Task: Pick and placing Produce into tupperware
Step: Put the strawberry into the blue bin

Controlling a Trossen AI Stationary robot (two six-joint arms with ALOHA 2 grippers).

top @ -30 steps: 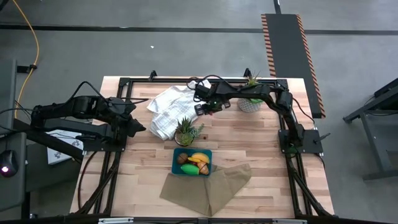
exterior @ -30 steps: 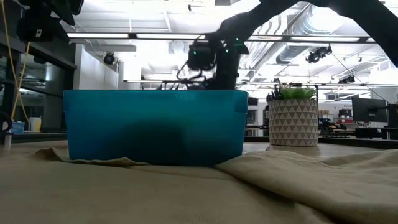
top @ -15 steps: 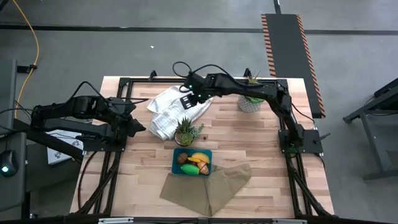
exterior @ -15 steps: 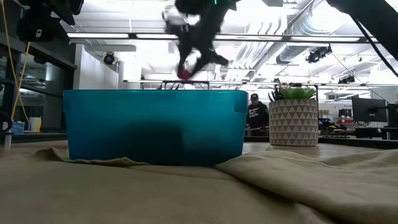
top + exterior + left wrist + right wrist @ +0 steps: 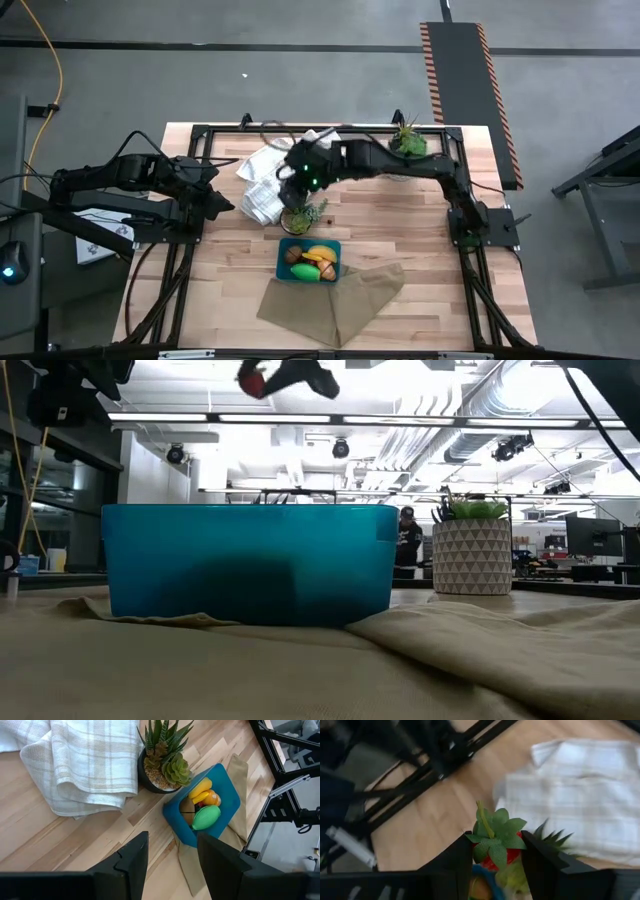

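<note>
1. The tan cloth [image 5: 300, 660] lies closest in the low view, on the table [image 5: 420, 230].
2. The blue tupperware [image 5: 309, 261] sits partly on that cloth. Inside are a yellow banana [image 5: 321, 254], a brown kiwi [image 5: 293, 255], a green pepper [image 5: 307, 272] and an orange piece [image 5: 327, 271].
3. Just behind it stands a spiky potted plant [image 5: 298, 211].
4. The right tool [image 5: 496, 851] hangs above that plant. Its fingers squeeze a red strawberry [image 5: 499, 851] with a green leafy top; only a bit of red shows.
5. The white towel [image 5: 265, 175] lies farther back.
6. The left tool [image 5: 170, 857] waits at the table's left side, fingers apart, holding nothing.
</note>
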